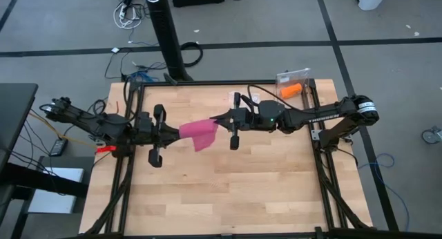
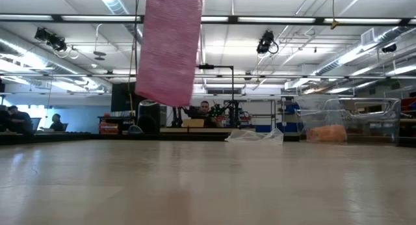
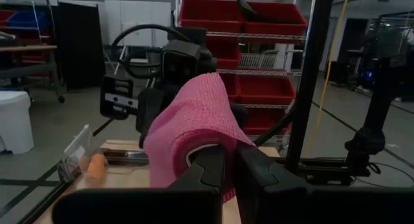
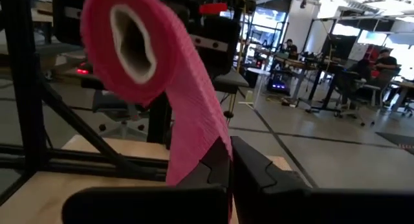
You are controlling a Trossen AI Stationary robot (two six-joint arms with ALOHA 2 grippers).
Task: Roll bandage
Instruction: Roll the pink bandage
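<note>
The magenta-pink bandage (image 1: 199, 133) hangs in the air between my two grippers over the middle of the table. Its rolled end, with a pale hollow core (image 4: 129, 43), is at my left gripper (image 1: 174, 132), which is shut on it. A loose strip runs from the roll to my right gripper (image 1: 219, 121), which is shut on the strip. In the low view a flat length of the strip (image 2: 169, 46) hangs down, its free end clear of the table top. Neither gripper shows in the low view. My left gripper pinches the bandage's rolled end (image 3: 210, 143) between its two shut fingers, coming level from the table's left. The roll is lifted clear of the table. Whether one finger is inside the hollow, I cannot tell. My right gripper pinches the loose strip (image 4: 206, 146) between its two shut fingers, coming level from the table's right. The strip runs up from the fingers to the roll and is lifted clear. One layer or several, I cannot tell.
An orange roll (image 1: 291, 91) lies by a clear plastic package (image 1: 293, 77) at the table's far right corner; it also shows in the low view (image 2: 327, 132). Black frame rails (image 1: 131, 163) run along the table's left and right sides. Bare wood (image 1: 228, 190) lies nearer the front.
</note>
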